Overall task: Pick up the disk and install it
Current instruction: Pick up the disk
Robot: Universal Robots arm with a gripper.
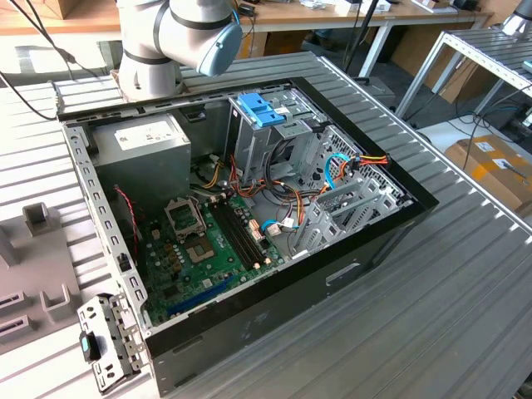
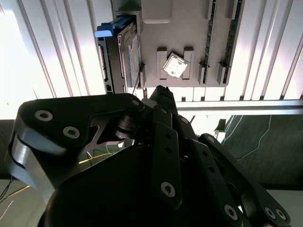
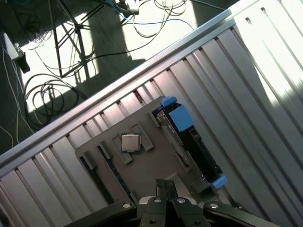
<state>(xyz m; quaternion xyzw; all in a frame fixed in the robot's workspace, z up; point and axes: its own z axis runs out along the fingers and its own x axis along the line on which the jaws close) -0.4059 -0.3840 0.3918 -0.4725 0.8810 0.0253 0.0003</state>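
Item: disk (image 3: 193, 144), dark flat body with bright blue rails at its ends; also in the second wrist view (image 2: 119, 52).
Location of disk: standing on edge in a slot along one side of the grey fixture (image 3: 142, 165), which lies on the ribbed metal table (image 3: 265, 71).
Condition of disk: upright, resting in the fixture, nothing gripping it.
Gripper: black linkage gripper (image 3: 164, 183) over the grey fixture, near the disk but apart from it; in the second wrist view (image 2: 161, 92) its tip points toward the fixture edge just beside the disk.
Fingers: the two ribbed fingers (image 3: 161, 187) are pressed together with nothing between them.
Other fixture contents: a square silver processor chip (image 3: 131, 142) lying flat between two raised blocks; long dark memory modules (image 2: 211, 28) standing in slots.
Computer case: open black computer case (image 1: 332, 274) lying on its side on the table in the exterior view.
Case contents: green motherboard (image 1: 208, 241), grey power supply (image 1: 143, 137) with a white label, and a paler blue slotted tray (image 1: 260, 108) at the top of the metal drive cage.
Arm: the arm's grey base and blue-capped joint (image 1: 187, 33) stand behind the case.
Loose part: a perforated metal bracket (image 1: 104, 341) lies on the table at the case's corner, toward the exterior view's left.
Surroundings: floor (image 3: 47, 38) beyond the table edge, with cables and a tripod.
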